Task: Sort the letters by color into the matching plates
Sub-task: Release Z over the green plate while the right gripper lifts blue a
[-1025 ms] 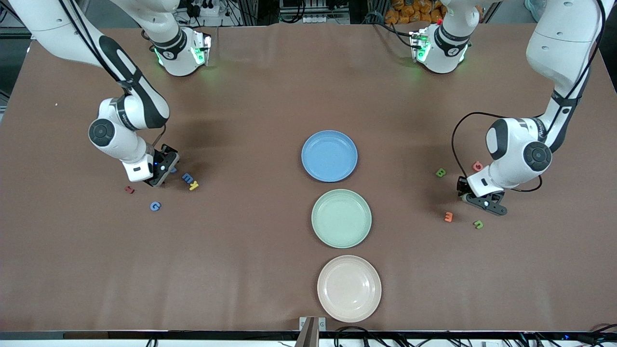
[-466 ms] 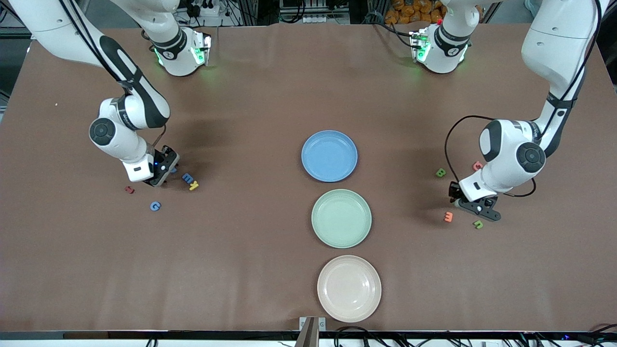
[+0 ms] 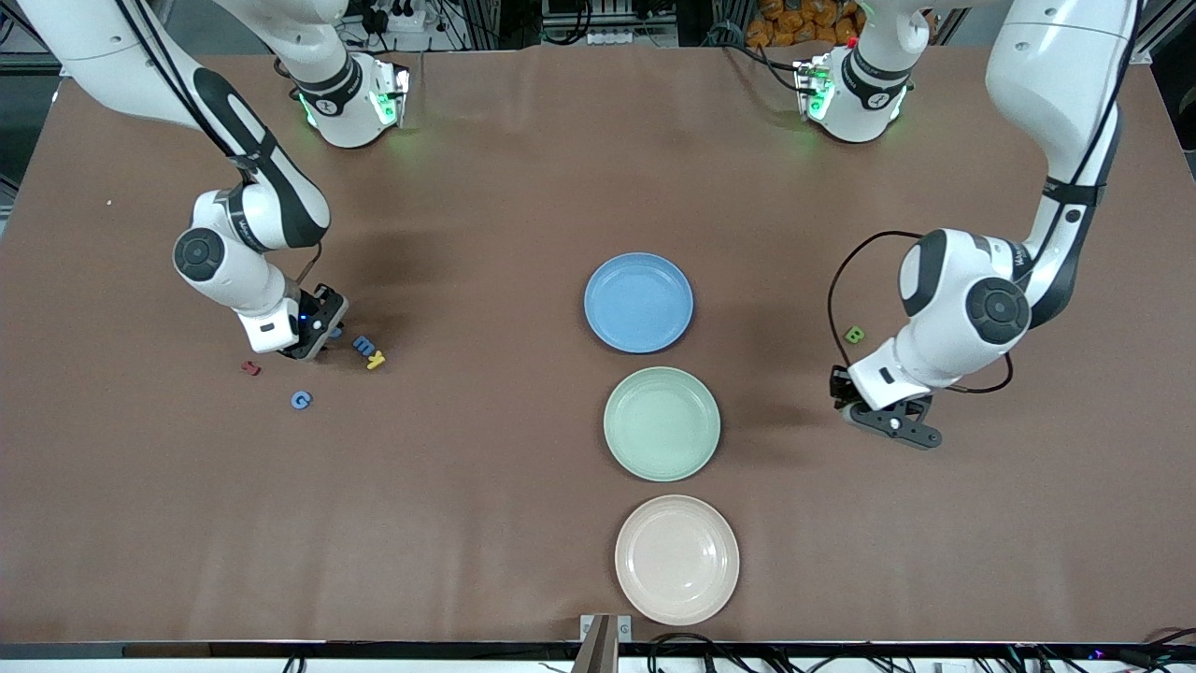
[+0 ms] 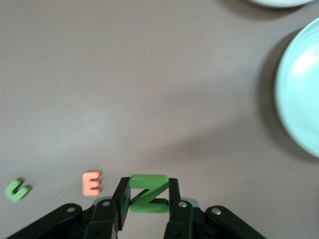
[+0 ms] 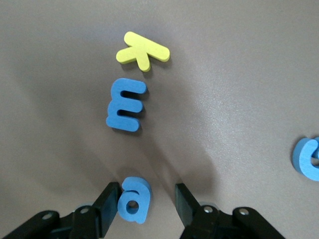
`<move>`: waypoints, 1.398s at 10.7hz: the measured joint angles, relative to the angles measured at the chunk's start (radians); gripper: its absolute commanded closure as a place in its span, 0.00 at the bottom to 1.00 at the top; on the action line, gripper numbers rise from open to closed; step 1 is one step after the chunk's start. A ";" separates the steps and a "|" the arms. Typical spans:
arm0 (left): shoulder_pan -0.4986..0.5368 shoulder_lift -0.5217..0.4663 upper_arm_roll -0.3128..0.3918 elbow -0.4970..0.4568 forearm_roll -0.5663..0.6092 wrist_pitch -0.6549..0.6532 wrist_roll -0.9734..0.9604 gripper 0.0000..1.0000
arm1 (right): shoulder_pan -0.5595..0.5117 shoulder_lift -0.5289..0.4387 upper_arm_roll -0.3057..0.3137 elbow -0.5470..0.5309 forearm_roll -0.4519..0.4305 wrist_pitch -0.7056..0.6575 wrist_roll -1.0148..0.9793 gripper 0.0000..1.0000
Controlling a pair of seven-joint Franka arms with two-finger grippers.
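Observation:
My left gripper (image 4: 147, 186) is shut on a green letter Z (image 4: 148, 194), over the table between the loose letters and the mint green plate (image 3: 662, 423). In the front view this gripper (image 3: 888, 425) hides the Z. My right gripper (image 5: 147, 196) is low at the table and open around a blue letter a (image 5: 133, 200); one finger touches it, the other stands apart. The blue plate (image 3: 638, 302) lies farther from the front camera than the green plate. Close to the right gripper (image 3: 322, 329) lie a blue m (image 5: 125, 104), a yellow K (image 5: 143, 50) and a blue G (image 3: 300, 399).
An orange E (image 4: 91, 182) and a small green letter (image 4: 17, 189) lie by the left gripper. A green B (image 3: 854, 334) sits beside the left arm. A red letter (image 3: 250, 367) lies by the right arm. A cream-pink plate (image 3: 676, 559) is nearest the front camera.
The left arm has swung with the green Z from the loose letters toward the green plate, now covering the orange and green letters in the front view. The right arm has stayed in place.

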 measured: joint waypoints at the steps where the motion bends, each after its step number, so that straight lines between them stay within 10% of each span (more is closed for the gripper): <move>1: -0.035 0.002 -0.001 0.026 0.000 -0.003 -0.024 1.00 | 0.000 0.000 0.001 0.000 0.000 0.000 -0.001 0.60; 11: -0.321 0.253 0.007 0.303 0.000 0.004 -0.329 0.91 | 0.000 -0.001 0.002 0.000 -0.010 0.002 -0.002 0.79; 14: -0.381 0.277 0.018 0.310 0.000 0.024 -0.503 0.00 | 0.000 -0.001 0.001 0.003 -0.010 0.006 0.000 0.79; 15: -0.403 0.280 0.031 0.315 0.000 0.025 -0.533 0.00 | -0.001 -0.001 0.000 0.009 -0.009 0.010 0.007 0.79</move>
